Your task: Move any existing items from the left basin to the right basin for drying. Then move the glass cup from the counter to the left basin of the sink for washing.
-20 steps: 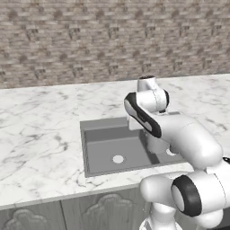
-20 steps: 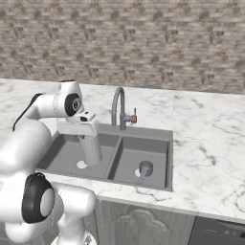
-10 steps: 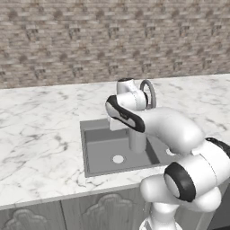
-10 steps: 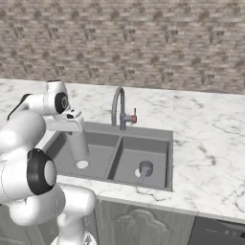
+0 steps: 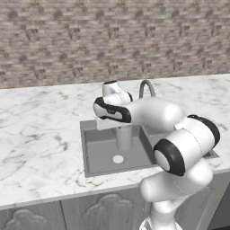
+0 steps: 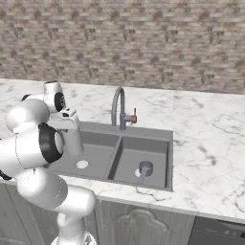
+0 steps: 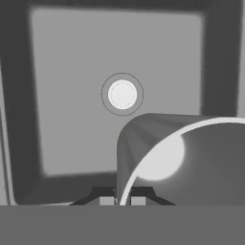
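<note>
No brand, label or writing is seen on any object.

The fingers (image 7: 122, 200) are closed on the rim of the glass cup (image 5: 124, 137), one finger inside the wall and one outside, as seen in the hand view. The glass cup (image 7: 186, 160) is held upright and hangs over the left basin (image 5: 101, 146), above its floor; contact with the floor cannot be judged. In the hand view the round white drain (image 7: 122, 94) is seen beyond the cup's rim. In the right base view the glass cup (image 6: 73, 142) is seen below the hand, over the far-left part of the left basin (image 6: 95, 155), with the drain (image 6: 82, 164) just to its right.

The small dark cup stands in the right basin (image 6: 158, 153), near its drain. The curved faucet (image 6: 117, 106) rises behind the central divider of the sink (image 6: 143, 135). The sink is set in the white marble worktop (image 5: 40, 130).

Compared with one second ago, the arm is swung further to the left: then the held cup hung over the divider side of the left basin, and now it is nearer that basin's middle. The cup is at about the same height as half a second ago. The small dark cup is unchanged in its place in the right basin.
</note>
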{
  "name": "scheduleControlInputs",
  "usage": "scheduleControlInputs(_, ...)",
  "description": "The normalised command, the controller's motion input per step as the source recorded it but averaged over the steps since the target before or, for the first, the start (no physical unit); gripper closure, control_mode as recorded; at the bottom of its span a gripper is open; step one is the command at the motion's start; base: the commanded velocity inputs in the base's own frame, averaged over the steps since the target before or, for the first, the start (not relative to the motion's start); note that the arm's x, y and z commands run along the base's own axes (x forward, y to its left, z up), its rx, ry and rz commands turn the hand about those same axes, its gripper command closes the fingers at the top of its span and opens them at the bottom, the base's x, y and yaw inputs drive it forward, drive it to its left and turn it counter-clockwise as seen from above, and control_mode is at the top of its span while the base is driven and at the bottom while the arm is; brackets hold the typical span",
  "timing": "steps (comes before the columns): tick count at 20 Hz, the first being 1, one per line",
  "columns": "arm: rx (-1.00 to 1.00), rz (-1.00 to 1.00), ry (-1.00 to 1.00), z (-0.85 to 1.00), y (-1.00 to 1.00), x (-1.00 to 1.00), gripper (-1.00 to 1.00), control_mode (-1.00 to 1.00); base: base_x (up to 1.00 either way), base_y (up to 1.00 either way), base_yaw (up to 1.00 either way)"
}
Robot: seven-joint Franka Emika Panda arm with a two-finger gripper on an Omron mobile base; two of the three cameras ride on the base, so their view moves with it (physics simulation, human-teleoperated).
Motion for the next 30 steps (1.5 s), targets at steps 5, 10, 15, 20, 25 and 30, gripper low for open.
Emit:
scheduleControlInputs(5,0.00,0.01,0.00,-0.42,0.16,0.20,1.00,-1.00,0.00,0.00,0.00)
scheduleControlInputs(10,0.00,0.02,0.00,-0.40,0.06,0.13,1.00,-1.00,0.00,0.00,0.00)
scheduleControlInputs(15,0.00,0.03,0.00,-0.39,0.05,0.16,1.00,-1.00,0.00,0.00,0.00)
scheduleControlInputs(20,0.00,0.03,0.00,-0.39,0.04,0.13,1.00,-1.00,0.00,0.00,0.00)
scheduleControlInputs(25,0.01,0.04,0.00,-0.35,0.02,0.10,1.00,-1.00,0.00,0.00,0.00)
scheduleControlInputs(30,0.01,0.04,0.00,-0.33,0.01,0.10,1.00,-1.00,0.00,0.00,0.00)
